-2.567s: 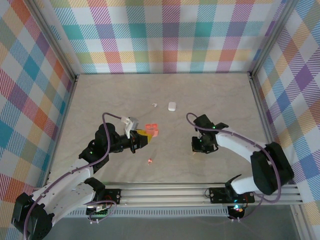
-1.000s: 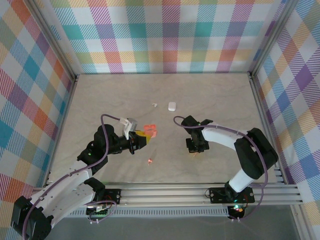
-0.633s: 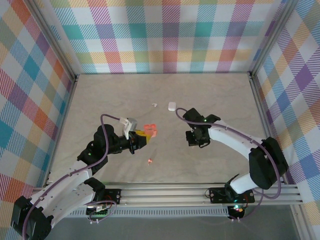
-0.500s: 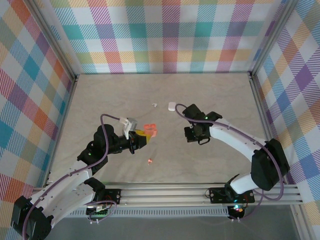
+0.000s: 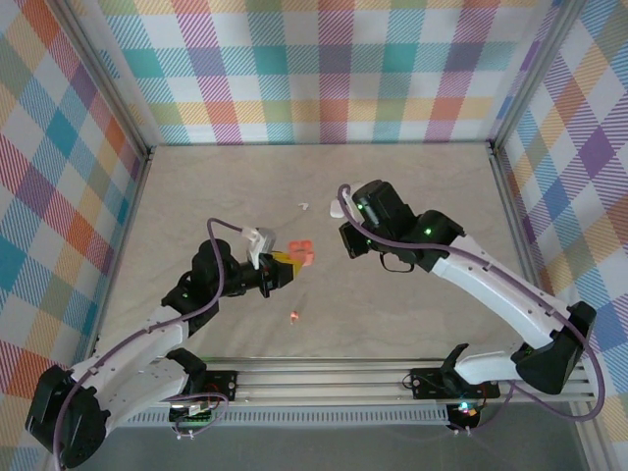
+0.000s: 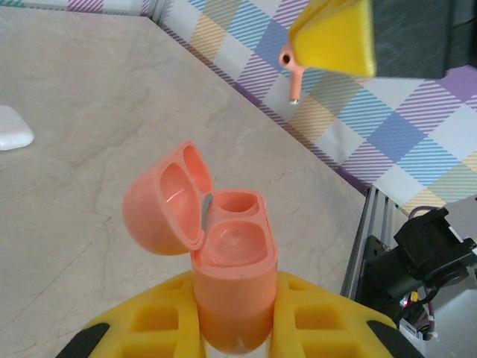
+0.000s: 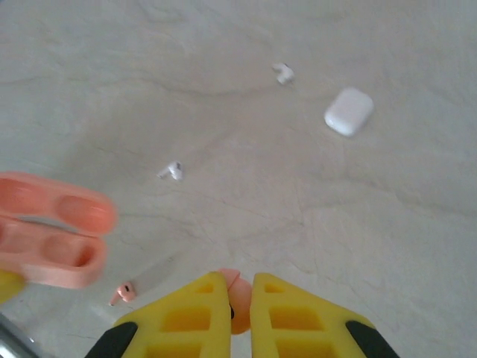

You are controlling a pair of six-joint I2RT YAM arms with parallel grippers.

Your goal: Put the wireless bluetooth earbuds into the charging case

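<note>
left pincer [image 6: 235, 317] clamps coral charging case [image 6: 223, 250], lid open, wells exposed so we can load it | right pincer [image 7: 232, 287] pinches one coral earbud [image 7: 239, 313] near the case, ready for insertion | second coral earbud [image 7: 123, 292] lies loose on the surface [image 7: 335, 224]

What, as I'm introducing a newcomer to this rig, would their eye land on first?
Probably the open coral charging case, lid flipped back, clamped in the left gripper near the middle of the table. Next, the coral earbud pinched in the right gripper, hanging close by the case. The loud plaid walls frame everything.
</note>
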